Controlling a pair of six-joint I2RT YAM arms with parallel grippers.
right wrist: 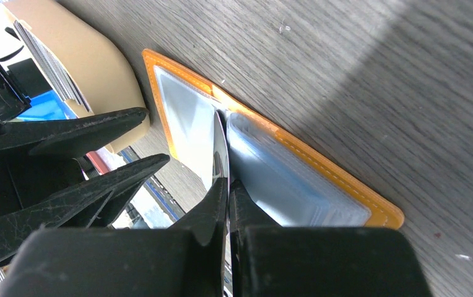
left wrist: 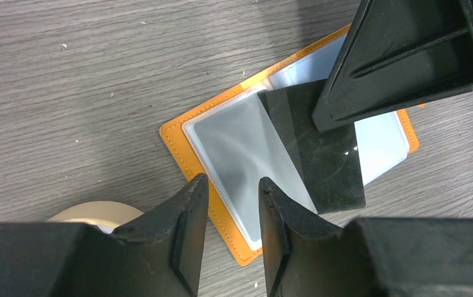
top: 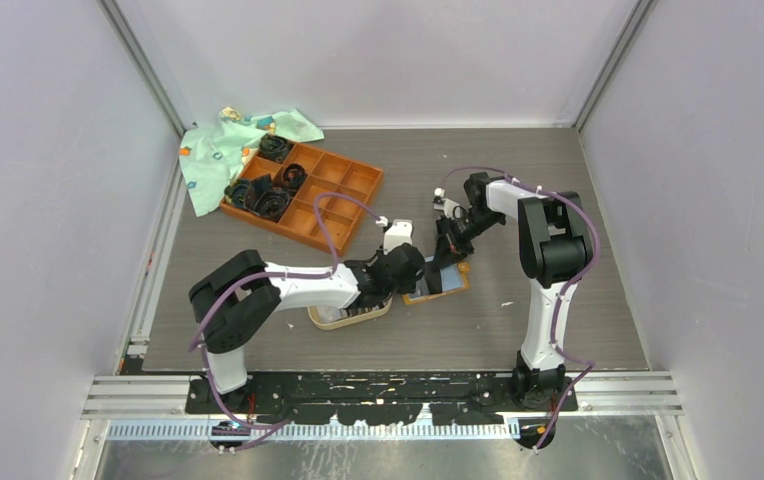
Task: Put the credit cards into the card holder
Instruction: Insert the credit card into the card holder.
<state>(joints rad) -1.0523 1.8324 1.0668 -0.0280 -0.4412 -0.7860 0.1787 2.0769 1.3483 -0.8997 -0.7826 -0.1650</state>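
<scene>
While the right pincer [right wrist: 228,182] was clenched on a black card [left wrist: 321,154], pinching it thin between both fingers, the card lay slantwise over the open holder [left wrist: 178,148], its free end reaching toward the left pincer [left wrist: 232,182]. Holder flat on the table [left wrist: 67,93], spread open with clear pockets up, directly below both pincers. Left pincer released: jaws apart, nothing between them, poised over the holder's orange edge. Whether its tips touched the holder, could not tell. Tan dish [left wrist: 91,211] sat just beside the left pincer, on the side away from the right one, with more cards [right wrist: 36,49] standing in it. Seen from the right wrist, the card's edge ran down toward the fold between the two leaves; whether it had entered a pocket or only rested on top, could not tell. Judged step: feeding this card into a pocket. To do it well, the card probably wanted squaring first, since it sat skewed to the pocket's sides and a corner could catch the stitched seam. Best to keep it low and nearly flat so the leading edge slides under the clear film rather than over it. Left pincer would serve best pressing the orange margin, clear of the pocket mouth, so the holder cannot skate on the table. Push slowly; let go only once most of the card is sheathed, as the film looked soft and apt to buckle.
</scene>
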